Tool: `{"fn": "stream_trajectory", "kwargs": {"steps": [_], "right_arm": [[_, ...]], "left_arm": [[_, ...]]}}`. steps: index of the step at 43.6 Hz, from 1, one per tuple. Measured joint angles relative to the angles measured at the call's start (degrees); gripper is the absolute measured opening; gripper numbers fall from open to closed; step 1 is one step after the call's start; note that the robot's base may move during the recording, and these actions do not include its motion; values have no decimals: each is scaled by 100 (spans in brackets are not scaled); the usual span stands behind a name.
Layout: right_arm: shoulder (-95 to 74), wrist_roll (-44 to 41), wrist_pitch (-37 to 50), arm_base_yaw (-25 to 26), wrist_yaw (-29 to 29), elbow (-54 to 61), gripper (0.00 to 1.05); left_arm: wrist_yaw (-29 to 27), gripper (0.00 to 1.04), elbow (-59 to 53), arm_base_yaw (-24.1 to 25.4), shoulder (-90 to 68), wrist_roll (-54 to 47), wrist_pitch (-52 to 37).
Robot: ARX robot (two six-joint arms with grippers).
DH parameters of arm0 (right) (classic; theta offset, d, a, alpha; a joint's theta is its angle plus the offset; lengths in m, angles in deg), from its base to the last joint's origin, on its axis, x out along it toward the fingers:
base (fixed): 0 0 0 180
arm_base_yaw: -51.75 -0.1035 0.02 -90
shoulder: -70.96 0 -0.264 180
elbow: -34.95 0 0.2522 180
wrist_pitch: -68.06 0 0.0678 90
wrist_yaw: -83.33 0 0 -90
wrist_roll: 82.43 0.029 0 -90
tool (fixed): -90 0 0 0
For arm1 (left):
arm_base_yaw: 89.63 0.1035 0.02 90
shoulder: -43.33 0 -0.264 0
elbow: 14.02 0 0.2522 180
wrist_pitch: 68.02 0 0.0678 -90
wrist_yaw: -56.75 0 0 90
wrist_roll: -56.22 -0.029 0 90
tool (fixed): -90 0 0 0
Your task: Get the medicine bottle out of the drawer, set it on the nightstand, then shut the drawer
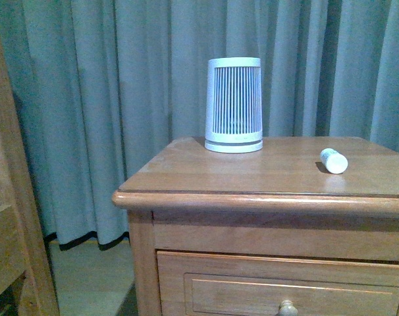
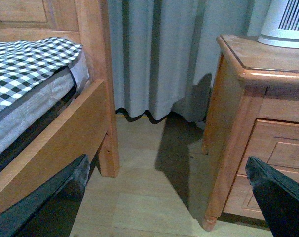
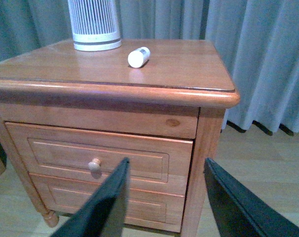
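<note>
Right gripper (image 3: 164, 197) spread wide, empty, hanging in front of the drawer (image 3: 97, 157), which sits pushed in, contents hidden. Left gripper (image 2: 164, 197) also parted, empty, over bare floor (image 2: 144, 197) between bed frame (image 2: 65, 133) and nightstand (image 2: 238, 148). Medicine bottle (image 1: 334, 160) lying on the top, right of ribbed cylinder (image 1: 234, 105).

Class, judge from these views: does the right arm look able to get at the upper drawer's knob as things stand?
Probably yes. The right gripper is open and faces the drawer front, with nothing between it and the knob. The drawer looks shut or nearly so.
</note>
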Motion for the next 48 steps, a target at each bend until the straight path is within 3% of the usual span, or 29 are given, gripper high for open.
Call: {"fn": "stream_trajectory", "kwargs": {"steps": [14, 39, 43, 48], "right_arm": [[151, -90, 46, -13, 2, 155, 2], [415, -94, 72, -15, 4, 409, 4], [417, -96, 72, -15, 4, 409, 18], [417, -98, 72, -15, 4, 409, 44]], "left_arm": [[2, 98, 0, 0, 0, 0, -2], [2, 98, 0, 0, 0, 0, -2], [2, 98, 0, 0, 0, 0, 0], [2, 98, 0, 0, 0, 0, -2]]}}
